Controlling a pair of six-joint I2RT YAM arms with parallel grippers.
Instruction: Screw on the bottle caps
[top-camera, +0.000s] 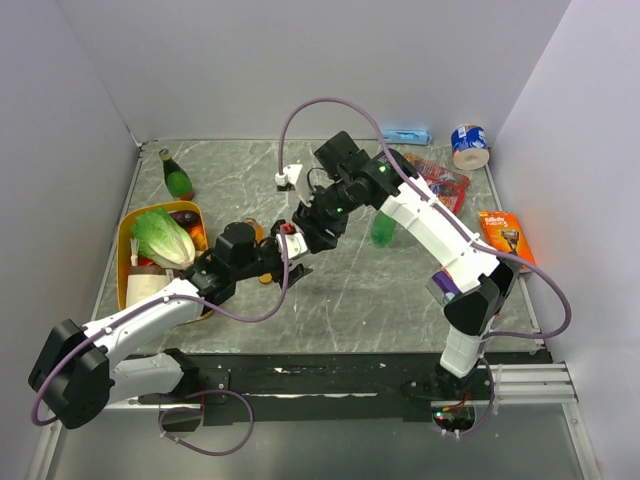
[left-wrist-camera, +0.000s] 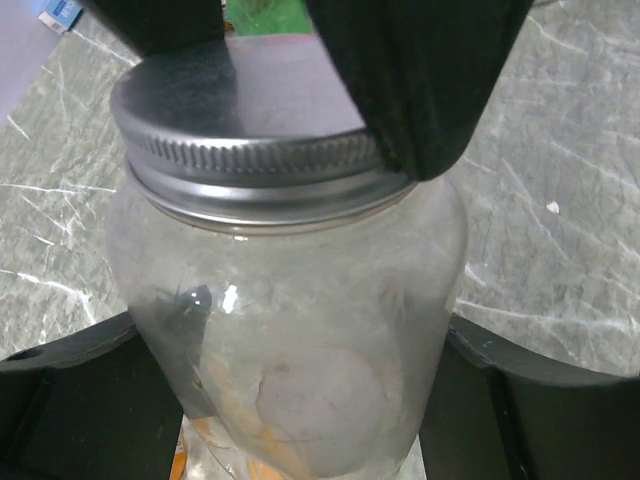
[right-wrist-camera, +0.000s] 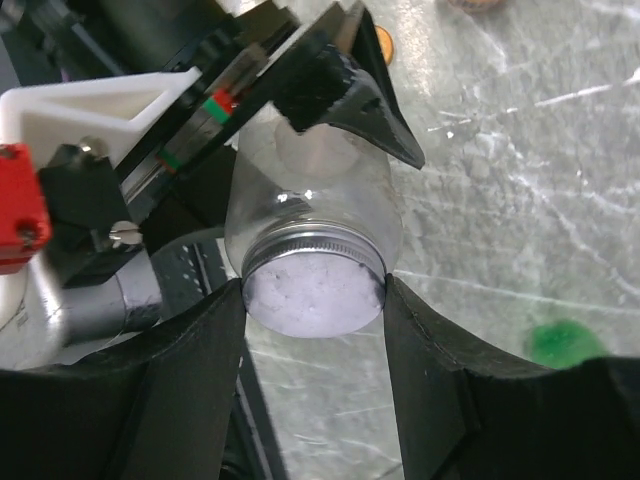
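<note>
Between the fingertips of the right gripper we found the silver screw cap, pinched on two opposite sides of its ribbed rim. The cap sat on the neck of the clear bottle; we could not tell how far it was threaded on. The left gripper was clamped on the bottle's body, one dark finger pressed to each side below the shoulder. In the left wrist view the cap looked level on the bottle, with something pale and rounded inside the glass-clear wall.

From above, we saw the two grippers meeting near the middle of the marbled table, the bottle hidden between them. The green bottle stood just beside the right arm, apart from both grippers. Farther left lay a yellow tray holding a cabbage, and beyond it a dark-green bottle with red low on its body.
</note>
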